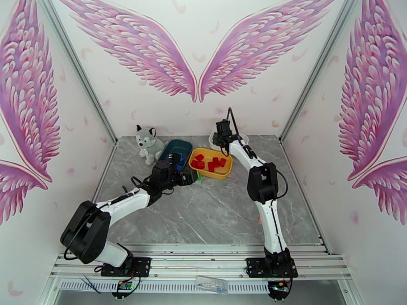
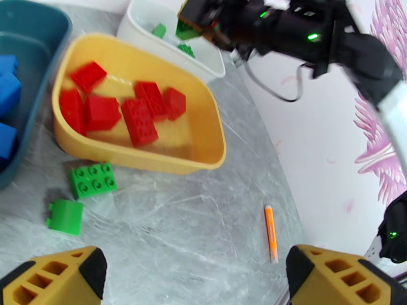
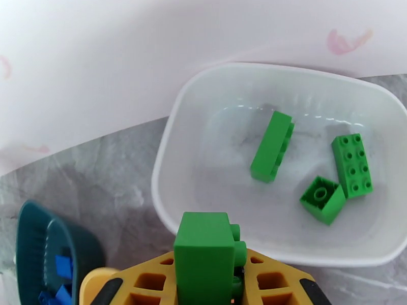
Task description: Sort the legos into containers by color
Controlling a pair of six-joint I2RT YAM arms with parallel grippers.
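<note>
Green drop-off: R claw [image 3: 208, 286] clenched on green lego [image 3: 203, 250], white tub [image 3: 170, 148] at its 12 o'clock; next = advance over tub, release; L claw [image 2: 191, 280] wide open.

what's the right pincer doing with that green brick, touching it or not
Touching. The right wrist view shows the green brick clamped between the yellow fingers of the right pincer, near the white tub's rim.

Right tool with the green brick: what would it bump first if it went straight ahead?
Probably the white tub: the right tool, shut on the green brick, points down at its near rim and bare floor. Depth is unclear, so I can't tell which comes first.
</note>
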